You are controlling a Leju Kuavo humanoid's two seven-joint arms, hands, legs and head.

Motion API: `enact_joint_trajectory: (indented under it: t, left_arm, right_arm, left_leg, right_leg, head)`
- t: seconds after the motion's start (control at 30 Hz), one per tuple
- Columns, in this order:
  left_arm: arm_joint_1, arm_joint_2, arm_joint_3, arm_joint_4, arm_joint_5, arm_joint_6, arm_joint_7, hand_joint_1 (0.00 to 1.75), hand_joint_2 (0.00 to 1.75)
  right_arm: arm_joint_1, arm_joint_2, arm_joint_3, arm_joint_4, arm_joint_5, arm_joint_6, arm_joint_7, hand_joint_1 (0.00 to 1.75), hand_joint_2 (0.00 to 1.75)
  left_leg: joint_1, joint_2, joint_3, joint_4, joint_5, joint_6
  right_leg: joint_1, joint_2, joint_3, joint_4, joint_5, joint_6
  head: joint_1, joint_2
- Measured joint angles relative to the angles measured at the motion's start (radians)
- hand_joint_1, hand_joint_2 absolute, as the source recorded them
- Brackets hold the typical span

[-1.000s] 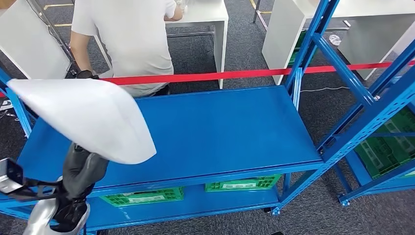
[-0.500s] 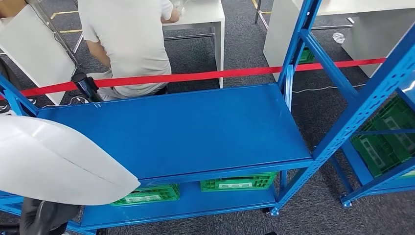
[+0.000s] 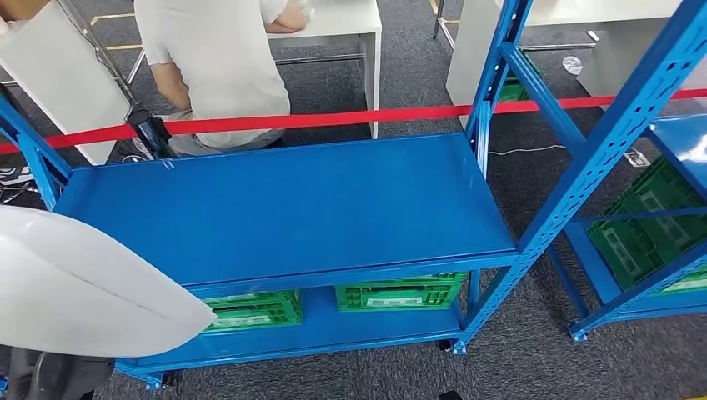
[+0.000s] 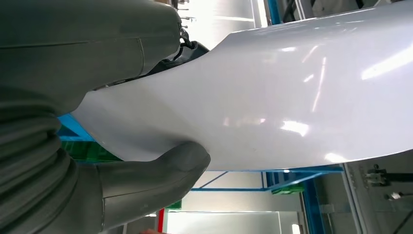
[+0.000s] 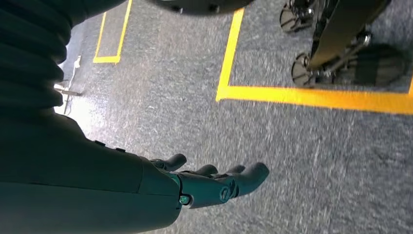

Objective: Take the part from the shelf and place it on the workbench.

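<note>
Part (image 3: 79, 287): a smooth white curved shell, seen from the head view at the lower left, off the front left corner of the blue shelf (image 3: 283, 208) and cut off by the picture's left edge. It hides most of the left hand (image 3: 58, 377), of which a dark grey bit shows beneath it, so the grip cannot be read from here. Green crates (image 3: 398, 293) sit on the lower level, partly hidden behind the front edge; their white labels are too small to read. A red tape (image 3: 333, 119) runs behind the shelf, and a person in a white shirt (image 3: 221, 67) sits beyond it at a white table (image 3: 350, 21), head cut off by the top edge.

Left wrist view: the left hand (image 4: 97, 122) grasps the part (image 4: 292, 92), the thick thumb (image 4: 160, 168) pressed on one face and darker fingers on the other, largely hidden.

Right wrist view: the right hand (image 5: 214, 185) hangs over grey floor (image 5: 292, 146) with yellow lines (image 5: 311, 95), fingers released, slightly apart and holding nothing.
</note>
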Motion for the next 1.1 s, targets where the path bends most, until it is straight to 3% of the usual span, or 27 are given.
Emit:
enact_joint_trajectory:
  t: [0.07, 0.13, 0.17, 0.2, 0.23, 0.3, 0.37, 0.43, 0.5, 0.57, 0.63, 0.67, 0.7, 0.73, 0.77, 0.83, 0.9, 0.93, 1.0, 1.03, 1.1]
  left_arm:
    - [-0.008, 0.001, 0.0, 0.007, 0.005, -0.006, -0.005, 1.75, 1.75]
    - [-0.023, 0.001, -0.001, 0.022, 0.009, -0.014, -0.013, 1.75, 1.75]
    - [-0.032, 0.0, -0.001, 0.032, 0.01, -0.017, -0.019, 1.75, 1.75]
    - [-0.041, 0.0, -0.001, 0.041, 0.009, -0.02, -0.024, 1.75, 1.75]
    - [-0.048, 0.0, -0.001, 0.048, 0.007, -0.021, -0.028, 1.75, 1.75]
    - [-0.06, -0.001, -0.001, 0.058, 0.003, -0.022, -0.032, 1.75, 1.75]
    - [-0.066, -0.002, -0.001, 0.062, -0.001, -0.022, -0.038, 1.75, 1.75]
    - [-0.064, -0.007, 0.0, 0.063, -0.011, -0.021, -0.054, 1.75, 1.75]
    - [-0.048, -0.014, 0.006, 0.061, -0.025, -0.019, -0.076, 1.75, 1.75]
    - [-0.023, -0.019, 0.016, 0.059, -0.031, -0.017, -0.095, 1.75, 1.75]
    - [-0.004, -0.022, 0.026, 0.059, -0.029, -0.019, -0.108, 1.75, 1.75]
    - [0.004, -0.024, 0.031, 0.059, -0.027, -0.02, -0.112, 1.75, 1.75]
    - [0.009, -0.026, 0.034, 0.059, -0.025, -0.021, -0.114, 1.75, 1.75]
    - [0.013, -0.027, 0.037, 0.059, -0.023, -0.022, -0.114, 1.75, 1.75]
    - [0.014, -0.029, 0.039, 0.059, -0.021, -0.022, -0.113, 1.75, 1.75]
    - [0.014, -0.034, 0.046, 0.057, -0.023, -0.022, -0.107, 1.75, 1.75]
    - [0.017, -0.041, 0.052, 0.055, -0.032, -0.022, -0.104, 1.75, 1.75]
    - [0.019, -0.046, 0.055, 0.055, -0.037, -0.022, -0.104, 1.75, 1.75]
    - [0.025, -0.056, 0.058, 0.056, -0.042, -0.022, -0.104, 1.75, 1.75]
    - [0.026, -0.06, 0.058, 0.057, -0.043, -0.022, -0.104, 1.75, 1.75]
    - [0.03, -0.07, 0.058, 0.058, -0.044, -0.023, -0.104, 1.75, 1.75]
  right_arm:
    - [0.0, 0.0, -0.004, 0.0, -0.01, -0.008, 0.007, 0.0, 1.75]
    - [0.0, -0.001, -0.013, 0.0, -0.022, -0.017, 0.021, 0.0, 1.75]
    - [0.0, -0.002, -0.019, 0.0, -0.026, -0.02, 0.026, 0.0, 1.75]
    - [0.0, -0.004, -0.023, 0.0, -0.03, -0.021, 0.029, 0.0, 1.75]
    - [0.0, -0.006, -0.028, 0.0, -0.032, -0.021, 0.03, 0.0, 1.75]
    - [-0.001, -0.011, -0.034, 0.0, -0.034, -0.022, 0.03, 0.0, 1.75]
    - [-0.003, -0.014, -0.039, 0.0, -0.031, -0.022, 0.029, 0.0, 1.75]
    - [-0.003, -0.019, -0.041, 0.0, -0.024, -0.018, 0.022, 0.0, 1.75]
    - [-0.001, -0.025, -0.041, 0.0, -0.013, -0.007, 0.004, 0.0, 1.75]
    - [0.001, -0.035, -0.04, 0.0, 0.001, 0.007, -0.016, 0.0, 1.75]
    - [0.003, -0.046, -0.04, 0.0, 0.01, 0.018, -0.031, 0.0, 1.75]
    - [0.004, -0.05, -0.04, 0.0, 0.012, 0.022, -0.036, 0.0, 1.75]
    - [0.005, -0.054, -0.04, 0.0, 0.016, 0.025, -0.04, 0.0, 1.75]
    - [0.006, -0.057, -0.04, 0.0, 0.02, 0.027, -0.04, 0.0, 1.75]
    - [0.006, -0.059, -0.04, 0.0, 0.023, 0.028, -0.035, 0.0, 1.75]
    - [0.006, -0.061, -0.039, 0.0, 0.028, 0.03, -0.025, 0.0, 1.75]
    - [0.006, -0.062, -0.039, 0.0, 0.033, 0.034, -0.026, 0.0, 1.75]
    - [0.007, -0.063, -0.039, 0.0, 0.036, 0.036, -0.03, 0.0, 1.75]
    - [0.009, -0.066, -0.037, 0.0, 0.04, 0.04, -0.036, 0.0, 1.75]
    - [0.011, -0.067, -0.036, 0.0, 0.041, 0.04, -0.037, 0.0, 1.75]
    - [0.014, -0.069, -0.033, 0.0, 0.042, 0.04, -0.04, 0.0, 1.75]
  left_leg:
    - [0.007, 0.006, -0.014, -0.011, 0.024, 0.011]
    - [0.008, 0.008, -0.041, -0.008, 0.045, 0.017]
    - [0.008, 0.008, -0.058, -0.004, 0.055, 0.016]
    - [0.008, 0.009, -0.076, 0.001, 0.065, 0.015]
    - [0.009, 0.01, -0.093, 0.007, 0.073, 0.013]
    - [0.012, 0.012, -0.127, 0.024, 0.088, 0.005]
    - [0.012, 0.013, -0.148, 0.041, 0.098, -0.006]
    - [0.01, 0.014, -0.153, 0.046, 0.11, -0.018]
    - [0.011, 0.013, -0.156, 0.045, 0.117, -0.03]
    - [0.014, 0.007, -0.176, 0.085, 0.061, -0.042]
    - [0.018, 0.002, -0.204, 0.196, -0.042, -0.052]
    - [0.02, 0.002, -0.212, 0.256, -0.074, -0.056]
    - [0.021, 0.002, -0.21, 0.299, -0.083, -0.058]
    - [0.021, 0.002, -0.194, 0.31, -0.071, -0.058]
    - [0.022, 0.002, -0.159, 0.284, -0.046, -0.056]
    - [0.021, -0.002, -0.047, 0.146, -0.02, -0.048]
    - [0.016, -0.007, 0.037, 0.023, -0.033, -0.035]
    - [0.012, -0.008, 0.049, -0.003, -0.041, -0.028]
    - [0.01, -0.005, 0.035, -0.011, -0.024, -0.011]
    - [0.012, -0.003, 0.026, -0.012, -0.013, -0.001]
    - [0.014, 0.001, 0.0, -0.014, 0.011, 0.015]
  right_leg:
    - [0.001, 0.0, -0.019, 0.047, -0.059, 0.009]
    - [-0.001, 0.0, -0.053, 0.16, -0.149, 0.016]
    - [-0.002, 0.0, -0.065, 0.217, -0.173, 0.018]
    - [-0.003, 0.0, -0.065, 0.252, -0.174, 0.021]
    - [-0.003, 0.0, -0.049, 0.254, -0.154, 0.022]
    - [-0.005, -0.002, 0.033, 0.157, -0.108, 0.025]
    - [-0.002, -0.001, 0.116, 0.032, -0.112, 0.018]
    - [0.002, 0.002, 0.136, -0.011, -0.126, 0.003]
    - [0.0, 0.0, 0.123, -0.013, -0.111, -0.014]
    - [-0.004, -0.003, 0.103, -0.018, -0.087, -0.028]
    - [-0.004, -0.005, 0.076, -0.018, -0.065, -0.034]
    - [-0.003, -0.006, 0.062, -0.017, -0.054, -0.034]
    - [-0.003, -0.007, 0.047, -0.016, -0.044, -0.034]
    - [-0.002, -0.008, 0.033, -0.015, -0.033, -0.032]
    - [-0.002, -0.008, 0.021, -0.014, -0.023, -0.029]
    - [-0.002, -0.007, 0.003, -0.012, -0.003, -0.022]
    - [-0.002, -0.004, -0.003, -0.015, 0.016, -0.01]
    - [-0.003, -0.004, -0.003, -0.018, 0.025, -0.004]
    - [-0.005, -0.002, -0.007, -0.024, 0.038, 0.011]
    - [-0.006, -0.001, -0.013, -0.016, 0.023, 0.016]
    - [-0.008, -0.001, -0.038, 0.057, -0.065, 0.025]
  head:
    - [0.002, 0.0]
    - [0.005, 0.0]
    - [0.005, 0.0]
    - [0.005, 0.0]
    - [0.005, 0.0]
    - [0.005, 0.0]
    - [0.007, 0.0]
    - [0.007, 0.0]
    - [0.007, 0.0]
    - [0.004, 0.0]
    - [0.002, 0.0]
    - [0.001, 0.0]
    - [0.001, 0.0]
    - [0.001, 0.0]
    - [0.001, 0.0]
    - [0.001, 0.0]
    - [0.002, 0.0]
    - [0.001, 0.0]
    - [0.0, 0.0]
    - [0.0, 0.0]
    - [0.002, 0.0]
